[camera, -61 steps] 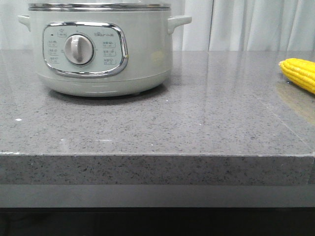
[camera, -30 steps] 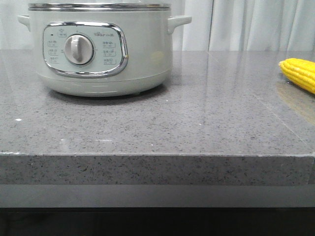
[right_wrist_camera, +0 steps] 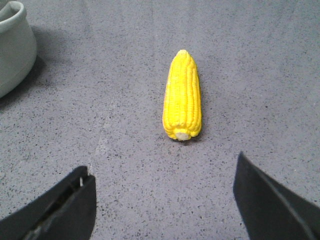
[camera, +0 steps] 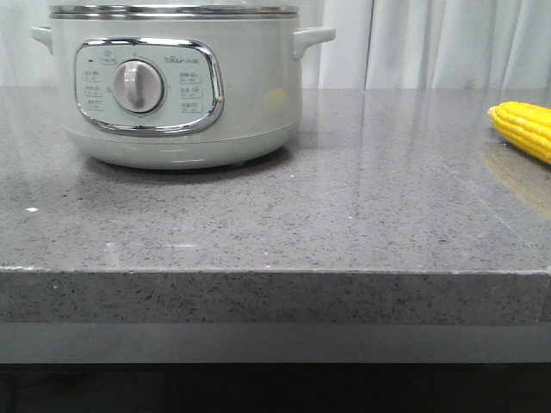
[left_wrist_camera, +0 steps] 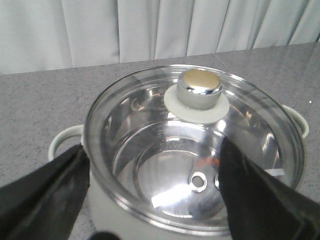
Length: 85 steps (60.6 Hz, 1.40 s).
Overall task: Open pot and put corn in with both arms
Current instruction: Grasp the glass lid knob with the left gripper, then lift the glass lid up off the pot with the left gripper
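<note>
Nothing has shifted: pot [camera: 176, 82] lidded on counter [camera: 344, 215]; corn [right_wrist_camera: 182, 95] lies apart. Left gripper [left_wrist_camera: 150, 200] spread above lid [left_wrist_camera: 200, 90]; right gripper [right_wrist_camera: 165, 200] spread, empty.

The pot [camera: 176, 86] stands on the tabletop [camera: 344, 215] at the far left, its dial [camera: 138, 86] facing the front edge. The lid [left_wrist_camera: 195, 150] sits on the pot, its knob [left_wrist_camera: 201, 89] on top. The corn [camera: 525, 129] lies on the tabletop at the far right, well apart from the pot. The left hand [left_wrist_camera: 155, 200] hangs above the pot, one finger to each side of the lid. The right hand [right_wrist_camera: 165, 205] hangs above the tabletop, with the corn lying beyond its fingers, clear of both.
</note>
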Each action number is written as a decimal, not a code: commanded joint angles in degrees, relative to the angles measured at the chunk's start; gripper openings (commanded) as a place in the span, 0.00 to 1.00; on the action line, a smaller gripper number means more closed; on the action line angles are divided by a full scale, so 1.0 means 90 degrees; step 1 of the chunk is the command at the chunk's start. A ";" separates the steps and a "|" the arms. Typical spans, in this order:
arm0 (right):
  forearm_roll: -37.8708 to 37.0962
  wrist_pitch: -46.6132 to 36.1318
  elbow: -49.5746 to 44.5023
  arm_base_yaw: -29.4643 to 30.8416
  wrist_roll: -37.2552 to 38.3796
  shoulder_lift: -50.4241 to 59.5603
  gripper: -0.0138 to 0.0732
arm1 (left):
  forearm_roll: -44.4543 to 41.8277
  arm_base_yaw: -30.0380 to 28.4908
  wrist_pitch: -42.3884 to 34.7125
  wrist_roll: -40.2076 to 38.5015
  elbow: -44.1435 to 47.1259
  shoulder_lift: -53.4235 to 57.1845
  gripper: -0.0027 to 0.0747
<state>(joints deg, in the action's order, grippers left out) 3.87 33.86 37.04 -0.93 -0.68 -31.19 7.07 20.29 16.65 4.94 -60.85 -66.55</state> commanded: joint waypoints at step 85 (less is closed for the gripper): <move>-0.0058 -0.0478 0.0193 0.0027 -0.0045 -0.0058 0.83 | 0.0681 0.0543 -0.0837 -0.0014 -0.3131 -0.3388 0.30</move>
<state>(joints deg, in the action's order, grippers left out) 3.87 33.86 37.04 -0.93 -0.77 -31.19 11.56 24.74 12.28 5.70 -86.95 -99.46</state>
